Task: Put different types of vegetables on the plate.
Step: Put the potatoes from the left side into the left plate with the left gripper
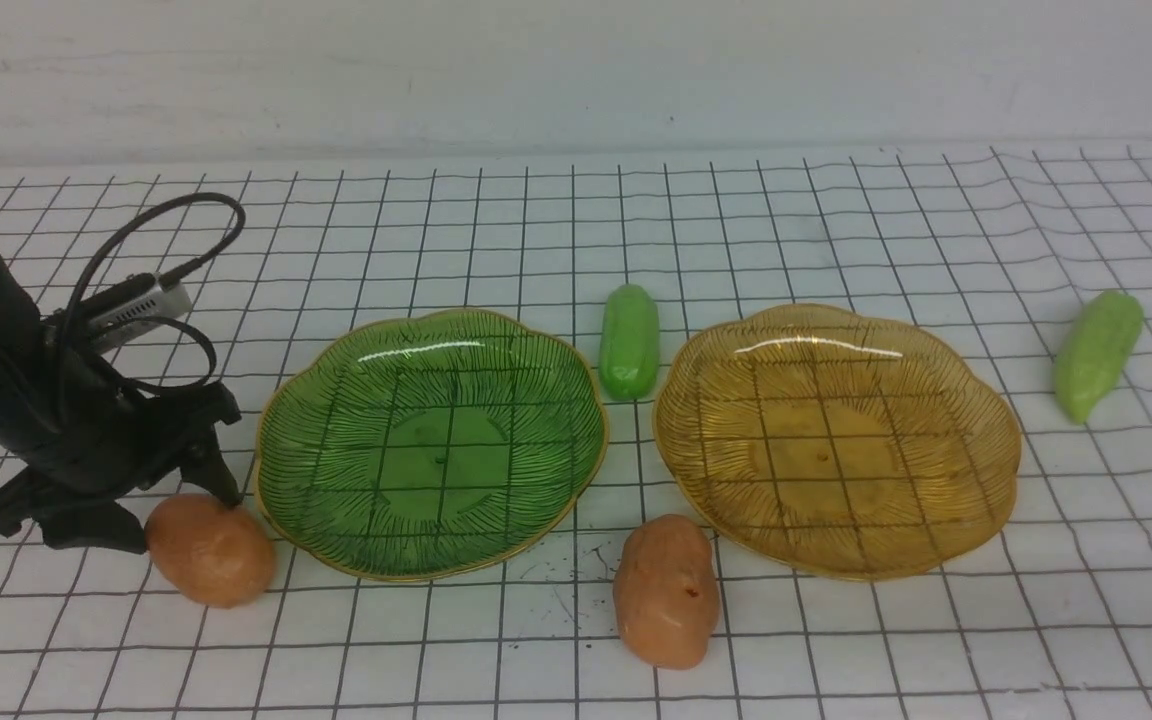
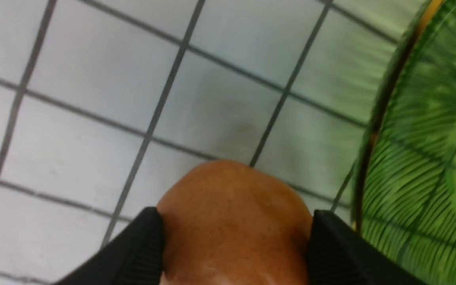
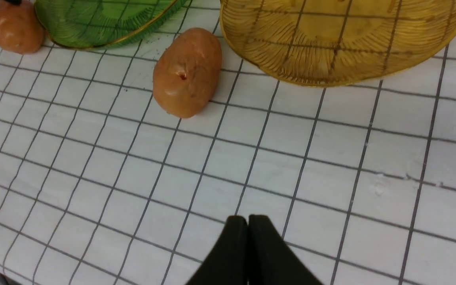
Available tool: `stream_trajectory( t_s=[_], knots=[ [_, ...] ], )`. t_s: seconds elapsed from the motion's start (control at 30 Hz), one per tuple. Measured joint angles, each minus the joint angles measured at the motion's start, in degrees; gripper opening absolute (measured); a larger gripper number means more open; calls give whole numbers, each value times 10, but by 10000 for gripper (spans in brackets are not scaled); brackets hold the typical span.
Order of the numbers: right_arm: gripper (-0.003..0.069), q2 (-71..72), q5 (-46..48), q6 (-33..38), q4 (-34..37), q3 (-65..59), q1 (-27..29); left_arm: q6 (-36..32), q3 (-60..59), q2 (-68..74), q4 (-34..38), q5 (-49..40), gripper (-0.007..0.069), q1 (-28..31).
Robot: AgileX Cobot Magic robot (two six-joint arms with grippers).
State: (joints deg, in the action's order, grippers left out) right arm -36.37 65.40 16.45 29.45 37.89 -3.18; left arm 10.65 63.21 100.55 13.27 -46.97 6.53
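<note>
Vegetables all lie off the plates, and one is gripped: the left gripper (image 1: 168, 515) clasps the left potato (image 1: 208, 550), its black fingers (image 2: 141, 245) pressed against the potato's two sides, low at the near left of the gridded table (image 1: 836, 640). Whether the potato rests on the table or is just off it, I cannot tell. Just to its right the green plate (image 1: 436, 400) stands bare, its gold rim close beside the potato. Further right, the second potato (image 1: 666, 590) lies near the front, between the green plate and the amber plate (image 1: 836, 400). On the far side of that gap lies the blunt gourd (image 1: 629, 340). A pointed gourd (image 1: 1096, 355) lies tilted right of the amber plate, apart from it. At the near right, the right gripper (image 3: 247, 237) hangs over bare table, fingers pressed together and holding nothing.
</note>
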Motion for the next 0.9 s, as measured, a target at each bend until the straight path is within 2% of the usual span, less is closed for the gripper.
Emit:
stream_trajectory(
  t_s=[0.13, 0.27, 0.33, 0.5, 0.57, 0.67, 0.9],
  knots=[
    [-15, -24, 25, -9, -1, 14, 0, -35, -3, -36, -34, -52, 414, 1],
    [-15, -47, 19, -9, -2, 53, 0, -47, -3, -116, -32, -55, 414, 1],
    [-15, -66, 4, -9, 3, 73, 0, -82, -3, -164, 12, -23, 414, -7],
    [-12, -161, -31, 28, 59, 113, 0, -278, -2, -182, 199, 69, 414, -72],
    [-11, -197, -39, 49, 77, 121, -1, -316, -2, -165, 234, 78, 414, -89],
    [-9, -251, -50, 68, 90, 133, -17, -347, -2, -132, 258, 96, 414, -110],
    [14, -366, -86, 75, 69, 168, -116, -357, 9, -59, 252, 105, 419, -122]
  ],
)
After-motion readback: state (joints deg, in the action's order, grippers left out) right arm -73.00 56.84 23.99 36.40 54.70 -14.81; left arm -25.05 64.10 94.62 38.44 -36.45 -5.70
